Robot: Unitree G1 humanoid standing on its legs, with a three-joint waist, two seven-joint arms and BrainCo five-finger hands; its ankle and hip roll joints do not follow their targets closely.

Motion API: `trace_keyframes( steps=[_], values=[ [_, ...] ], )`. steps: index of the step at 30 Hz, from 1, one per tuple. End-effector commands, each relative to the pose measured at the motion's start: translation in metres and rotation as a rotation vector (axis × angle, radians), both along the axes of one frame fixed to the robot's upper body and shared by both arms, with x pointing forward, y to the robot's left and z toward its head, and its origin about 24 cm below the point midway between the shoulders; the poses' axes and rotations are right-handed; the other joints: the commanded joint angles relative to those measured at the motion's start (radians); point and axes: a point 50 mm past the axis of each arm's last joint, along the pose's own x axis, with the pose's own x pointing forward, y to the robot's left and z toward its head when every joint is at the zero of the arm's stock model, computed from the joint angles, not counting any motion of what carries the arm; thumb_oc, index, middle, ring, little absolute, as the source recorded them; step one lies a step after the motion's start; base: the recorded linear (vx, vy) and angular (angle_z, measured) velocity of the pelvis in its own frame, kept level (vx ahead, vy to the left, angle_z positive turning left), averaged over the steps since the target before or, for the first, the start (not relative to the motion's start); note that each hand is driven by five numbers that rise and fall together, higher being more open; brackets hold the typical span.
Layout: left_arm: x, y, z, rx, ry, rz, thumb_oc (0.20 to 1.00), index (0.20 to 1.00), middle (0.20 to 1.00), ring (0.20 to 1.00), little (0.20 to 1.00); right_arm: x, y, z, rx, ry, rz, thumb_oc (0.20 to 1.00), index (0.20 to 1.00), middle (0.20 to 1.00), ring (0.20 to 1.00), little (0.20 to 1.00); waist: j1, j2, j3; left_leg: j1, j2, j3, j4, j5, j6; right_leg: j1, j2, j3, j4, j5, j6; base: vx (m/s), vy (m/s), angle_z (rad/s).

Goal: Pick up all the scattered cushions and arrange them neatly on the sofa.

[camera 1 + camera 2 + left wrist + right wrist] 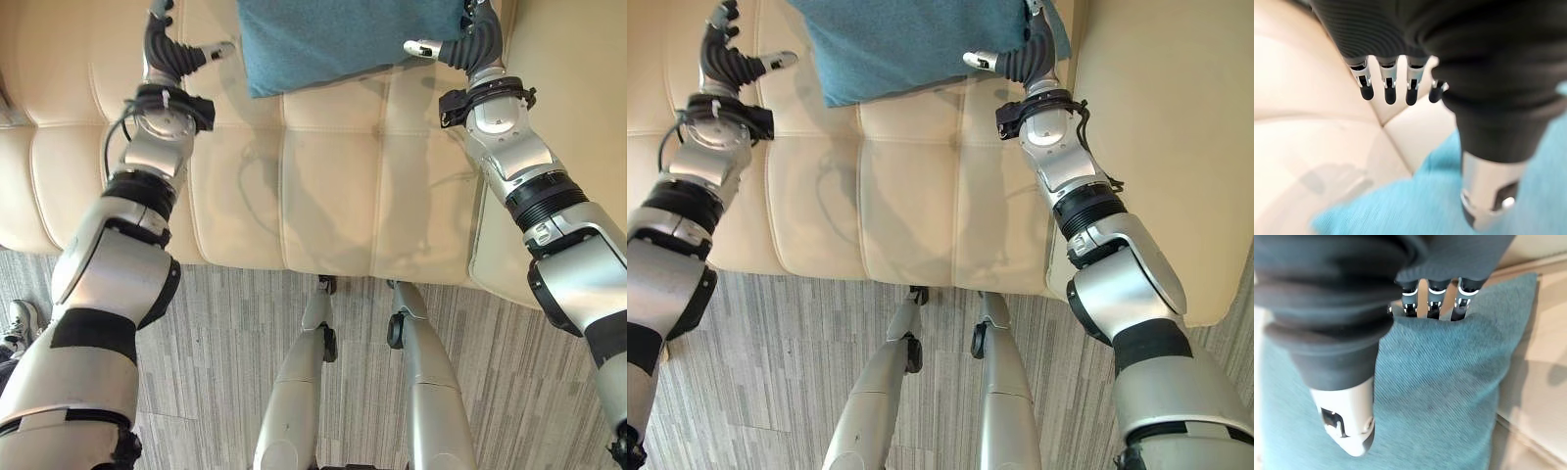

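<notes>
Right robot hand [1347,421] is open around our teal cushion [921,44] at its edge, fingers behind, thumb in front, cushion resting at back of cream sofa [323,206] seat, w/ left robot hand [171,49] spread, just beside it.

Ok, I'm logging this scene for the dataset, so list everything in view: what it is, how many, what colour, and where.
cushion: one, teal, lying on the sofa seat near its back, between the two hands.
sofa: one, cream, stitched into panels, across the upper part of the eye views.
floor: grey striped carpet, in front of the sofa.
shoe: one, white, a person's, at the left edge on the floor.
left robot hand: fingers relaxed, over the seat beside the cushion's left edge, holding nothing.
right robot hand: at the cushion's right edge, fingers behind it, thumb in front.
</notes>
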Motion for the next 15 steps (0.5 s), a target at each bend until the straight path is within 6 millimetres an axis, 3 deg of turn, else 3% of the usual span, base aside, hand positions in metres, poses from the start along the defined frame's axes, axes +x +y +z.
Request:
trace_keyframes(
  steps=[1,5,6,7,9,11,12,15],
  values=[
    [-0.016,0.01,0.046,-0.046,-0.213,0.003,1.0,1.0,1.0,1.0,1.0,-0.016,0.022,0.021,-0.01,-0.157,0.114,1.0,1.0,1.0,1.0,1.0,0.005,-0.052,0.003,0.063,0.027,0.018,0.039,-0.096,-0.073,0.083,-0.031,0.055,-0.027,-0.112,0.15,-0.03,0.001,-0.04],
    [-0.03,0.013,0.031,-0.05,-0.293,-0.06,1.0,1.0,1.0,1.0,1.0,-0.028,0.002,0.003,-0.037,-0.182,0.122,1.0,1.0,1.0,1.0,1.0,0.003,-0.056,-0.003,0.11,0.026,0.022,0.033,-0.1,-0.076,0.129,-0.029,0.055,-0.04,-0.109,0.148,-0.02,0.02,-0.09],
    [-0.037,0.017,0.009,-0.062,-0.284,-0.103,1.0,1.0,1.0,1.0,1.0,-0.034,-0.011,-0.017,-0.068,-0.165,0.128,1.0,1.0,1.0,1.0,1.0,0.0,-0.058,-0.013,0.148,0.025,0.028,0.027,-0.104,-0.078,0.169,-0.03,0.05,-0.053,-0.106,0.147,0.0,0.045,-0.1],
    [-0.048,0.021,-0.018,-0.085,-0.269,-0.143,1.0,1.0,1.0,1.0,1.0,-0.044,-0.026,-0.042,-0.114,-0.136,0.118,1.0,1.0,1.0,1.0,1.0,-0.006,-0.06,-0.026,0.192,0.023,0.031,0.026,-0.113,-0.078,0.219,-0.035,0.044,-0.064,-0.104,0.147,0.03,0.073,-0.15],
    [-0.077,0.024,-0.102,-0.079,-0.087,-0.222,1.0,1.0,1.0,1.0,1.0,-0.076,-0.065,-0.128,-0.073,0.062,0.126,1.0,1.0,1.0,1.0,1.0,-0.021,-0.072,-0.062,0.287,0.012,0.043,0.036,-0.144,-0.064,0.328,-0.05,0.033,-0.076,-0.103,0.148,0.09,0.098,-0.08],
    [-0.099,0.03,-0.147,-0.063,0.058,-0.235,1.0,1.0,1.0,1.0,1.0,-0.101,-0.086,-0.177,-0.105,0.226,0.109,1.0,1.0,1.0,1.0,1.0,-0.036,-0.082,-0.089,0.344,0.01,0.049,0.042,-0.166,-0.055,0.388,-0.058,0.025,-0.076,-0.111,0.151,0.14,0.102,-0.01],
    [-0.12,0.035,-0.191,-0.055,0.216,-0.237,1.0,1.0,1.0,1.0,1.0,-0.128,-0.097,-0.222,-0.085,0.389,0.117,1.0,1.0,1.0,1.0,1.0,-0.051,-0.089,-0.115,0.401,0.01,0.054,0.051,-0.188,-0.048,0.449,-0.065,0.023,-0.071,-0.124,0.154,0.18,0.133,-0.04],
    [-0.158,0.043,-0.251,-0.007,0.476,-0.22,1.0,1.0,1.0,1.0,1.0,-0.169,-0.116,-0.283,-0.054,0.637,0.067,1.0,1.0,1.0,1.0,1.0,-0.08,-0.095,-0.159,0.482,0.009,0.067,0.055,-0.209,-0.04,0.529,-0.066,0.022,-0.072,-0.134,0.163,0.13,0.128,-0.05]
  ],
)
